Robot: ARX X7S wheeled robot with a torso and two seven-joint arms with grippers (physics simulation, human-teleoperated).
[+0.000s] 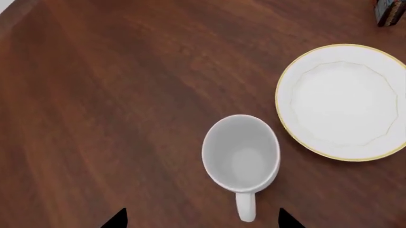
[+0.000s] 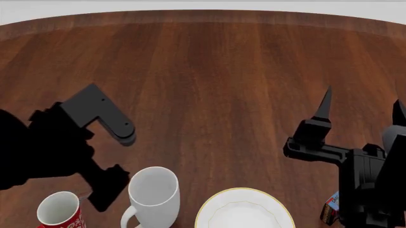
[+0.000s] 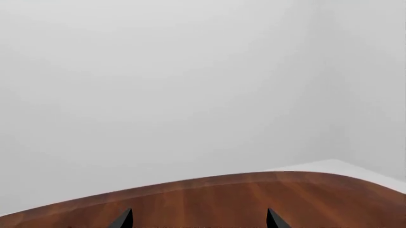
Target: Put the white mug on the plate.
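Two dark fingertips [image 1: 117, 219] of the left pincer [image 1: 201, 221] stand spread wide, one on each side of the white mug's handle, gripping nothing. Just ahead of them the white mug [image 1: 241, 154] stands upright and empty on the brown wooden bench [image 1: 127, 95], its loop handle turned toward the pincer. Close beside the mug, not touching it, lies the plate [image 1: 343, 102], white with a thin gold rim and nothing on it. In the head view a red mug [image 2: 59, 211] stands on the white mug's other side. Well apart, the right pincer [image 2: 362, 107] is raised over bare wood with its fingers spread, empty. A small box [image 2: 330, 213] sits near the plate.
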